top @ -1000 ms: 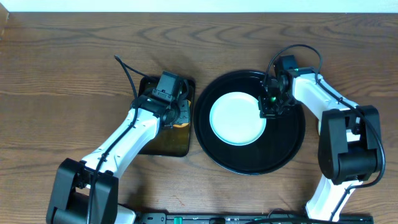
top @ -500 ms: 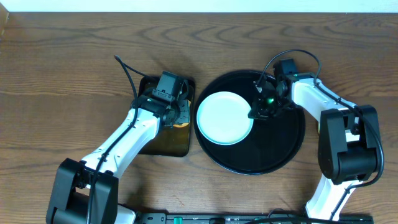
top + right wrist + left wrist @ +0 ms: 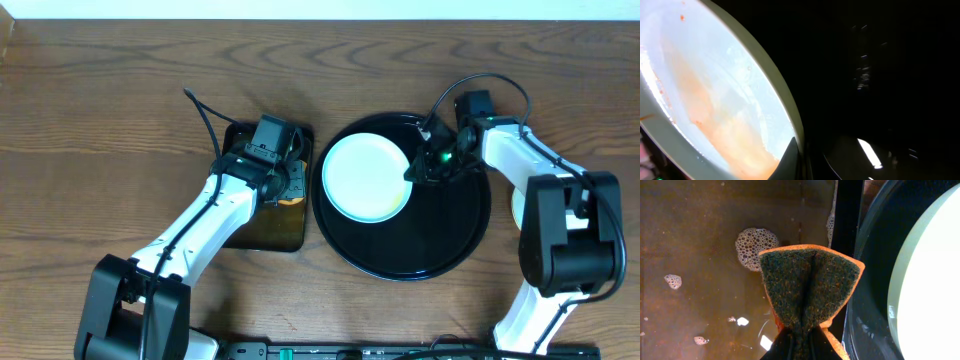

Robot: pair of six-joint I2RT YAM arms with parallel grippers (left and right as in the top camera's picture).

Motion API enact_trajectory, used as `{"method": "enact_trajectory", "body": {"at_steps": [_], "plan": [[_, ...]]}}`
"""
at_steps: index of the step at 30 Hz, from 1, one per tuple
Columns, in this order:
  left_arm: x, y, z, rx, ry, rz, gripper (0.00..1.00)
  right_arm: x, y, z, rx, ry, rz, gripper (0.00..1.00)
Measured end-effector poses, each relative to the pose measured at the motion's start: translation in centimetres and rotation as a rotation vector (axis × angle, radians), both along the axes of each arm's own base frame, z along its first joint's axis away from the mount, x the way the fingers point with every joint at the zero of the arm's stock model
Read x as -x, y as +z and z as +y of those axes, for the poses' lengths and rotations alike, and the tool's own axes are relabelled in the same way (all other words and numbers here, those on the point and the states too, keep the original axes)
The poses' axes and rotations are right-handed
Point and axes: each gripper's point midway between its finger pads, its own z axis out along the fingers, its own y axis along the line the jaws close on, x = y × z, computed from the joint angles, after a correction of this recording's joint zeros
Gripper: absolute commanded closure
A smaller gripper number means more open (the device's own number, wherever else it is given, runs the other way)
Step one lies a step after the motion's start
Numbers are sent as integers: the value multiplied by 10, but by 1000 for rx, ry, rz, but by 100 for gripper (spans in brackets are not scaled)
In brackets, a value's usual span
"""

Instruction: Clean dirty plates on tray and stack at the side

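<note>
Plate (image 3: 367, 178): pale mint-white and round, it sits in the left-far part of the round tray. Its left edge is close to the tray's left rim. I cannot tell whether it lies flat or is tipped up.
Sauce smear (image 3: 715, 117): an orange-brown film runs across the inside of the plate in the right wrist view. A few small orange specks lie nearer the rim.
Right gripper (image 3: 422, 170): it is clamped on the plate's right rim. One dark finger (image 3: 791, 154) lies over the inner edge of the rim; the other is lost against the black behind it.
Round tray (image 3: 440, 235): glossy black with a raised rim, much wider than the plate. Its right and near parts are bare and show light glints.
Left gripper (image 3: 796, 345): pinched together on the near end of the sponge, over the right side of the small tray.
Sponge (image 3: 810, 280): orange with a dark green scouring face, folded along its middle by the pinch. It hangs just left of the round tray's rim, above the small tray's right wall.
Small tray (image 3: 262, 228): black and rectangular, just left of the round tray. It holds brownish water.
Foam (image 3: 756, 247): one patch of white bubbles just left of the sponge, with smaller bits scattered further left.
Table (image 3: 100, 100): brown wood grain, under both trays.
</note>
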Motion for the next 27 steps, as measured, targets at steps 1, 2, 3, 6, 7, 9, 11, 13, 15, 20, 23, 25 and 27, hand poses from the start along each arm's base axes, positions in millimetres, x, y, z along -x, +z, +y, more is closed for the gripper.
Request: {"method": "enact_trajectory", "body": {"at_steps": [1,2,3,6,7,9,11,13,15,20,23,25,27], "plan": [[0,0,0,0,0,0,92,-2,3,-3,22,-2,-17,99],[0,0,0,0,0,0,92,-4,8,-8,54,-6,-39,99],[0,0,0,0,0,0,92,-5,15,-13,82,-10,-63,99],[0,0,0,0,0,0,92,-11,39,-28,172,-29,-145,99],[0,0,0,0,0,0,92,-11,47,-34,207,-38,-171,99],[0,0,0,0,0,0,92,-11,65,-46,274,-58,-216,99],[0,0,0,0,0,0,92,-7,81,-61,353,-81,-249,99],[0,0,0,0,0,0,92,-1,89,-71,410,-95,-255,99],[0,0,0,0,0,0,92,9,95,-84,483,-106,-240,99],[0,0,0,0,0,-1,92,44,89,-108,616,-88,-112,99],[0,0,0,0,0,0,92,57,87,-114,650,-74,-58,99],[0,0,0,0,0,0,92,59,87,-118,673,-79,-53,99],[0,0,0,0,0,0,92,57,88,-125,710,-113,-53,99]]}}
